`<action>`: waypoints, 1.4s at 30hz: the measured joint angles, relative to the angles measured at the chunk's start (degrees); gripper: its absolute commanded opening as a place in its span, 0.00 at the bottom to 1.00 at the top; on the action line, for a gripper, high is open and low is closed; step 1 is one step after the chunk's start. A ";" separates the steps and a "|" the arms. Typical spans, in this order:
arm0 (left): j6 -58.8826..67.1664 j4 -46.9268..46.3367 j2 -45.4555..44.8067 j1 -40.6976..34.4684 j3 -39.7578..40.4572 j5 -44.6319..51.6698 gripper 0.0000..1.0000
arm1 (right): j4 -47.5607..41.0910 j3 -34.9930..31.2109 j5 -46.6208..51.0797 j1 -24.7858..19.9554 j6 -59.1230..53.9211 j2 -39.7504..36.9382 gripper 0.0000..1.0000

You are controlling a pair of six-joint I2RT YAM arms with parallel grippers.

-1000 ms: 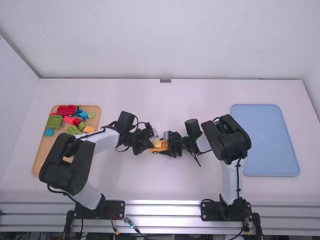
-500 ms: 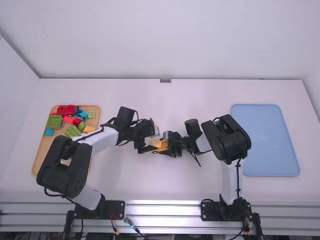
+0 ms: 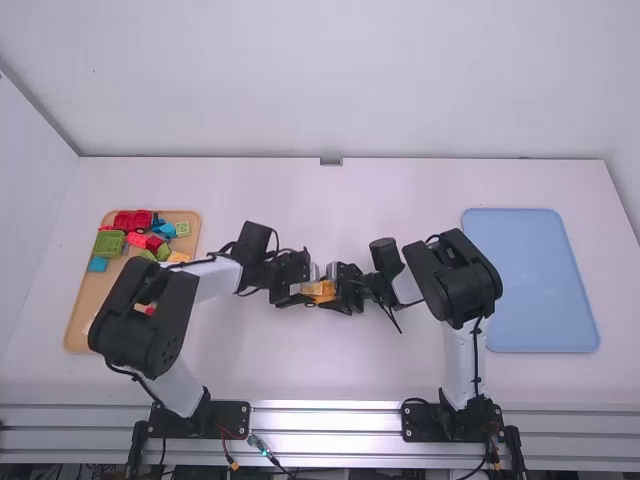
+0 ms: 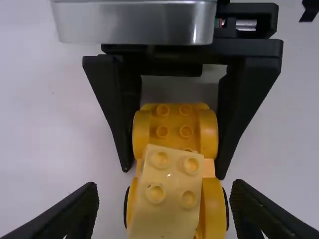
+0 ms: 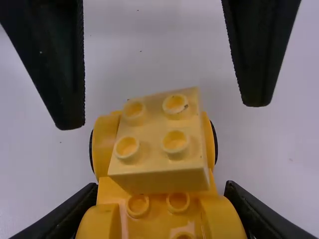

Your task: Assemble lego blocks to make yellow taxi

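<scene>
The left gripper (image 3: 304,289) is holding its fingers apart, their tips standing on either side of a pale yellow four-stud block (image 4: 172,191) without touching it. The block is sitting slightly askew on top of an orange-yellow wheeled car base (image 5: 159,199), whether fully pressed down I cannot tell. The right gripper (image 3: 335,291) is facing the left one and clamping its fingers on the sides of the car base, at the end farther from the left fingers. A black wheel (image 5: 215,144) is showing beside the block, between the two sets of fingers. Well to the left of the left fingers, a tan tray (image 3: 84,310) is holding red, green and blue pieces, while a light blue tray (image 3: 530,280) is lying well to the right of the right fingers
</scene>
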 measured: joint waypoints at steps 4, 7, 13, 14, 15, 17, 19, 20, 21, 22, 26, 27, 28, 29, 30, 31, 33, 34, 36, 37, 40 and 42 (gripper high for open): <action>0.07 1.05 0.61 0.02 -0.20 0.02 0.69 | 0.00 0.00 0.04 0.00 -0.02 0.00 0.64; 0.07 1.79 0.70 0.00 -0.22 0.35 0.68 | 0.00 0.00 0.02 0.00 -0.02 0.00 0.64; 0.07 3.21 1.38 0.00 -0.26 2.03 0.68 | -0.02 0.00 0.04 0.00 -0.02 0.00 0.64; 0.07 3.19 1.49 0.00 -0.26 2.03 0.68 | 0.02 0.00 0.02 -0.02 -0.02 0.00 0.64; 0.04 3.13 1.62 0.00 -0.26 2.01 0.67 | 0.00 0.00 0.02 0.00 0.00 0.00 0.64; 0.07 3.02 1.64 0.00 -0.26 2.01 0.66 | 0.00 0.00 0.02 0.00 0.00 0.00 0.64; 0.04 3.06 1.64 0.00 -0.28 2.03 0.65 | 0.00 -0.02 0.02 0.00 -0.02 0.00 0.64; 0.04 3.04 1.64 0.00 -0.28 2.03 0.65 | 0.02 -0.02 0.02 0.00 0.00 0.00 0.64; 0.04 3.04 1.64 0.00 -0.28 2.03 0.65 | -0.02 0.00 0.02 0.00 -0.04 0.00 0.64; 0.04 2.97 1.64 0.00 -0.28 2.03 0.65 | 0.00 0.00 0.02 0.00 -0.02 0.00 0.64; 0.07 2.60 1.64 0.00 -0.28 2.32 0.64 | 0.00 0.00 0.00 0.00 -0.02 0.00 0.64; 0.04 2.64 1.64 0.00 -0.26 2.45 0.64 | 0.00 -0.02 0.02 0.00 -0.02 0.00 0.64; 0.07 2.62 1.64 0.00 -0.28 2.49 0.63 | 0.00 0.00 0.02 0.00 -0.02 0.00 0.64; 0.04 2.62 1.64 0.00 -0.26 2.58 0.63 | 0.00 0.00 0.02 0.00 0.00 0.00 0.64; 0.04 2.60 1.64 0.00 -0.28 2.62 0.63 | -0.02 -0.02 0.00 0.00 0.00 0.00 0.64; 0.07 2.60 1.64 0.00 -0.26 2.62 0.63 | 0.00 0.00 0.02 0.00 0.00 0.00 0.64; 0.04 2.67 1.73 0.00 -0.31 2.64 0.62 | 0.00 0.00 0.00 0.00 -0.02 0.00 0.64; 0.04 2.64 1.81 0.00 -0.33 2.69 0.62 | 0.00 0.00 0.02 0.00 -0.02 0.00 0.64; 0.04 2.64 2.27 0.00 -0.33 2.91 0.60 | 0.00 -0.02 0.00 0.00 0.00 0.00 0.64; 0.04 2.71 2.47 0.00 -0.39 2.93 0.59 | 0.00 -0.02 0.02 -0.02 -0.02 0.00 0.64; 0.04 2.84 2.58 0.02 -0.76 3.04 0.54 | 0.02 -0.02 0.00 0.00 -0.04 0.00 0.64; 0.02 2.89 2.58 0.02 -1.01 3.04 0.49 | 0.02 0.00 0.00 -0.02 -0.02 0.00 0.64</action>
